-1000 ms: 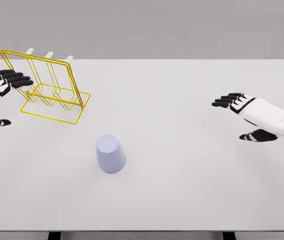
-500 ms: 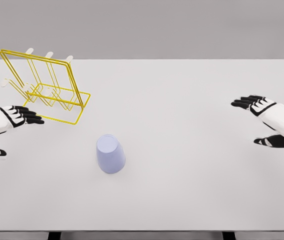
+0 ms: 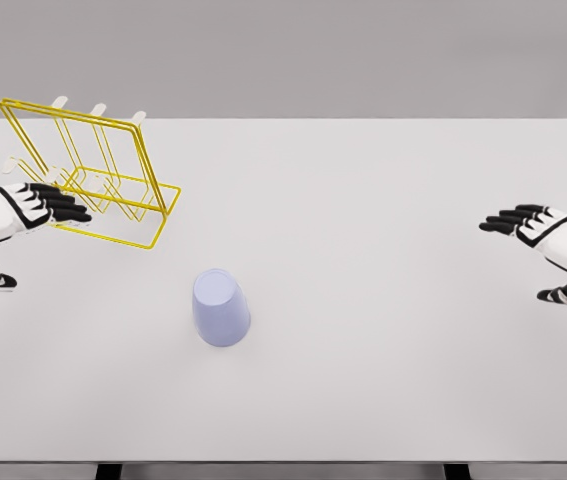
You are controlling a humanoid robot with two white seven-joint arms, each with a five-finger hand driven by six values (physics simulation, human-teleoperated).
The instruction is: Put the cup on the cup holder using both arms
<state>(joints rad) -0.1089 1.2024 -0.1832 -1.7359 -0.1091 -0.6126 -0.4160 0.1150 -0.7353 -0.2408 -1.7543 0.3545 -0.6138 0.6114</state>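
Observation:
A pale lilac cup [image 3: 221, 308] stands upside down on the white table [image 3: 363, 300], left of the middle. The yellow wire cup holder [image 3: 93, 175], with white-tipped pegs, stands at the far left of the table. My left hand [image 3: 23, 235] is at the left edge, fingers spread and reaching the holder's near left corner, holding nothing. At the right edge my right hand [image 3: 548, 255] is open, far from the cup.
The table's far edge runs along the top of the view against a grey wall. Its near edge shows at the bottom with dark legs beneath.
My right hand has drawn back toward the right edge. My left hand dropped from the holder's upper left, then rose slightly back to its near left corner. Cup and holder have not moved.

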